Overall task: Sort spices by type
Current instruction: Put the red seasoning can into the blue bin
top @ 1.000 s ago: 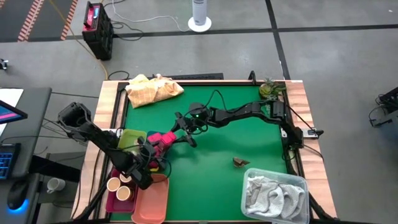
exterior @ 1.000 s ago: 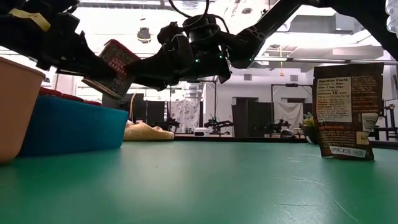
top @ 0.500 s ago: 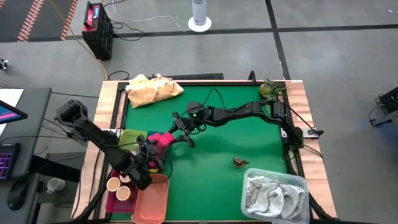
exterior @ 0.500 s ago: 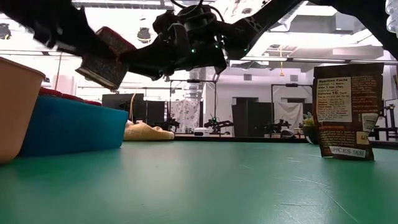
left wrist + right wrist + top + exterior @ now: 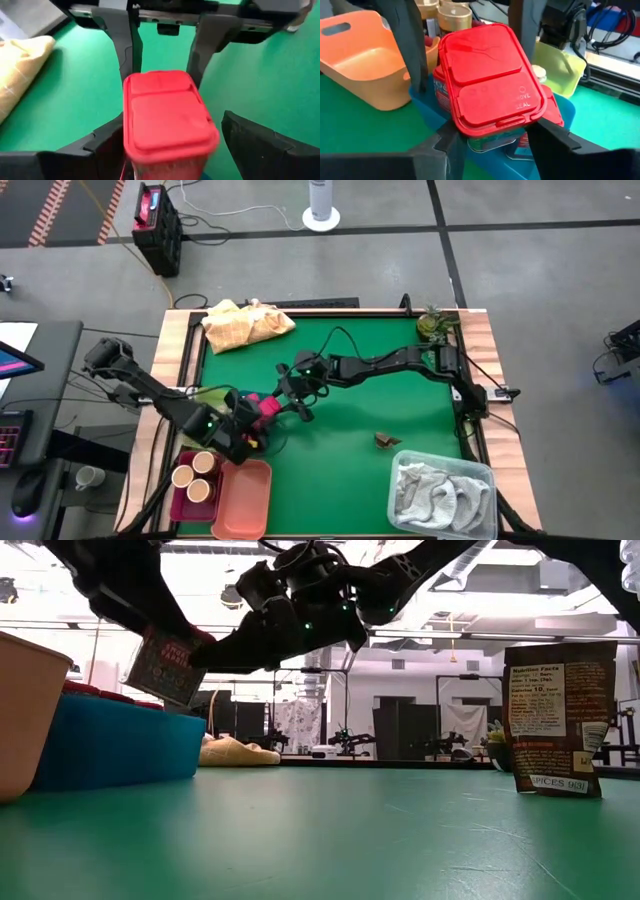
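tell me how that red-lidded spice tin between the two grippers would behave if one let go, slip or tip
The red-lidded spice tin looks rigid: flat lid, boxy sides, no sagging, so it probably won't deform. It hangs tilted in the low view, above the blue bin, so it could swing or tip further. Its smooth lid may be slippery against the left gripper or the right gripper.

In the low view, the brown packet at the right of the frame carries "Nutrition Facts" at its top and "SPICES 963" on a strip near its foot; its finer print cannot be read. In the right wrist view, the red lid at centre bears embossed "REMOVE SEAL", partly faint.
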Robot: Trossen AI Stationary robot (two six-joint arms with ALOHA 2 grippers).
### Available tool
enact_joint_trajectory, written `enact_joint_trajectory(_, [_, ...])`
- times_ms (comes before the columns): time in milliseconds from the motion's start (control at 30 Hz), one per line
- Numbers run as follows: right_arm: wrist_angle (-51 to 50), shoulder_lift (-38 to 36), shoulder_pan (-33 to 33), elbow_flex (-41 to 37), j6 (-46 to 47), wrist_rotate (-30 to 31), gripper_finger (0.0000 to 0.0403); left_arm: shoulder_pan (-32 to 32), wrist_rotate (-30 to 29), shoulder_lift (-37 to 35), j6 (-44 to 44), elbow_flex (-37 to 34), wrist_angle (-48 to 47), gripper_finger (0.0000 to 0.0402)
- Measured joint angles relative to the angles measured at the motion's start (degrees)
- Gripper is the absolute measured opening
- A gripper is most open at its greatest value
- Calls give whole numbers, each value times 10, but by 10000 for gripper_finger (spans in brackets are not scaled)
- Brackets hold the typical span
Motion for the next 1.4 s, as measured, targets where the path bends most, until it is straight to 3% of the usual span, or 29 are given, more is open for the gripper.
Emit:
enact_joint_trajectory(233, [-31, 0, 0, 8, -10, 20, 204, 44, 68, 0, 37, 13, -11, 297])
enact_joint_trajectory(467, [-41, 1, 0, 8, -26, 48, 205, 65, 68, -1, 57, 15, -21, 279])
enact_joint_trajectory(733, [-51, 1, 1, 8, -25, 52, 205, 77, 88, -1, 62, 15, -26, 219])
enact_joint_trajectory(933, [-49, 1, 4, 8, -29, 54, 207, 77, 92, -1, 62, 15, -34, 217])
enact_joint_trajectory(1200, [-63, -1, 4, 5, -6, 76, 260, 73, 102, 1, 56, 26, -39, 216])
enact_joint_trajectory(1400, [-78, -14, -3, 6, 1, 99, 275, 53, 60, 0, 27, 34, -50, 216])
